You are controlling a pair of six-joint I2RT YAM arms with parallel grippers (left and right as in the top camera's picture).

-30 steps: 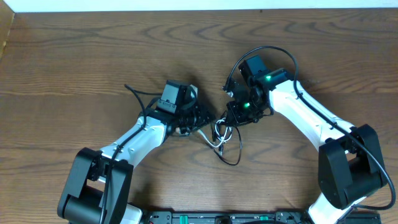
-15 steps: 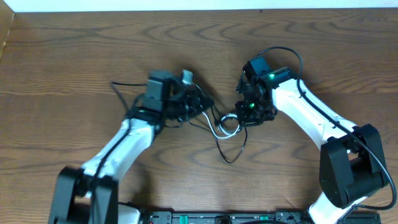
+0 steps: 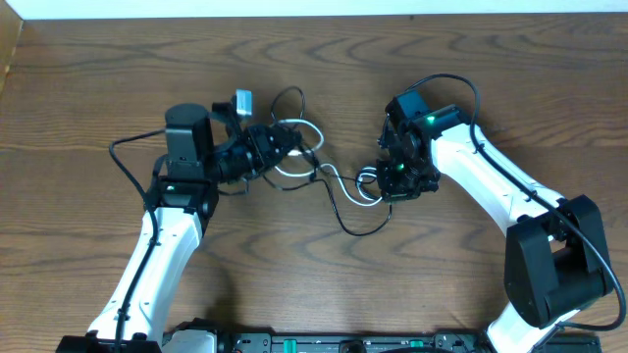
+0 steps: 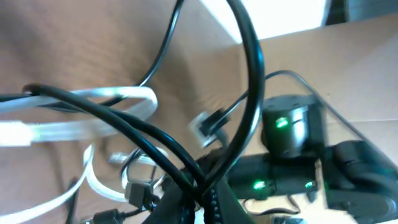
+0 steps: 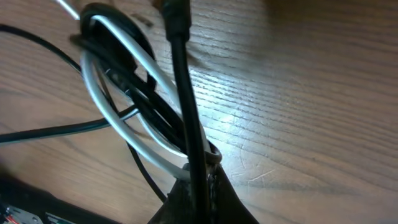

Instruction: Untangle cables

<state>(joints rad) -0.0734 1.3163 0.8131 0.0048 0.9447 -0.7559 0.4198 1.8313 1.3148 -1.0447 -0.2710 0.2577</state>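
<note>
Cables (image 3: pixel 332 184) sit mid-surface, strung between the two grippers as loose loops – no longer the tight clump of a second ago. White cord (image 3: pixel 345 199) arcs between them, and a black cord (image 3: pixel 359 227) sags in a loop below.

What changed: the left arm has swung out to its own side and away from the base, dragging its end of the bundle along. The right arm has barely moved, so it acts as the anchor. My read is that the coil is opening up but isn't separated, since black and white cross near the left gripper (image 3: pixel 273 152) and again at the right gripper (image 3: pixel 385 178).

Left gripper: closed down on cords, with black strands running into the jaws in the left wrist view. Right gripper: pinched on a black cord, with white loops hooked around it just above the jaws.

Containers – none in view, just bare wood surface (image 3: pixel 118 59).

Risk: more pull may tighten the crossing at the right gripper rather than free it.
</note>
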